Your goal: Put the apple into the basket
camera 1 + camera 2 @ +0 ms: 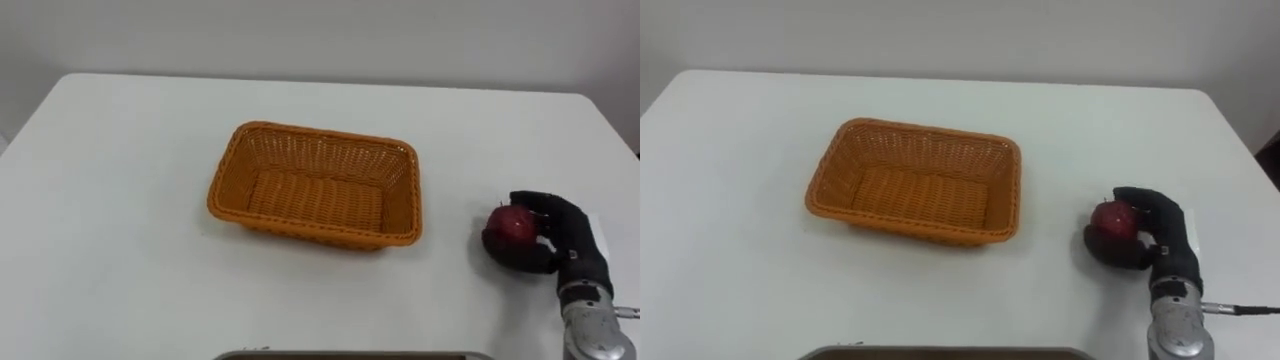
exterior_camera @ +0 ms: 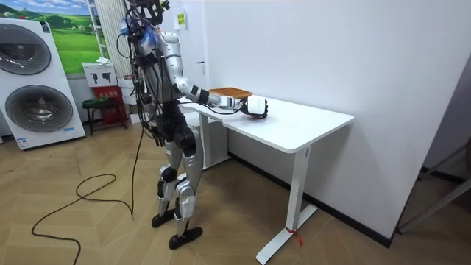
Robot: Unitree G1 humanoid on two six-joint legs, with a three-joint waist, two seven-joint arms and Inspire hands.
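On the white table, an orange wicker basket sat near the middle. Bare tabletop lay between the basket and a red apple well to its right, near the table's right edge. The robot's right hand had its dark fingers curled round the apple. Washing machines stood behind the robot.

I can read nothing: the print on the white sign beside the washing machine is too small.
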